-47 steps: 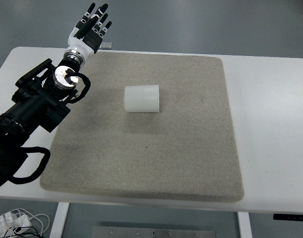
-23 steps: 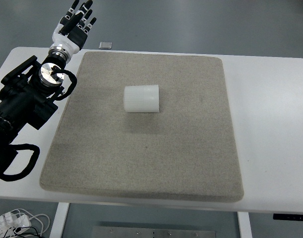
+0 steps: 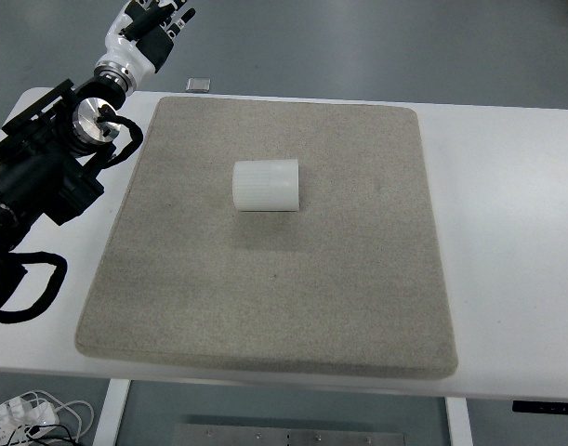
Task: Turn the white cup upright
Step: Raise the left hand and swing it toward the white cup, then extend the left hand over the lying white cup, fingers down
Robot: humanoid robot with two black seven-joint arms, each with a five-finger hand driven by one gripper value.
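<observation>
The white cup [image 3: 265,186] lay on its side near the middle of the gray mat [image 3: 265,307], and it looked light, stiff and a bit ridged, so it could roll if pushed; holding it around its round sides seemed the best way. The left hand [image 3: 149,28] was far off past the mat's top left corner, partly cut off, so I could not tell how its fingers were. There was lots of open mat all around the cup, and the white table [image 3: 507,232] edges were well away.

A grey felt mat [image 3: 265,297] covers a white table [image 3: 507,242].
</observation>
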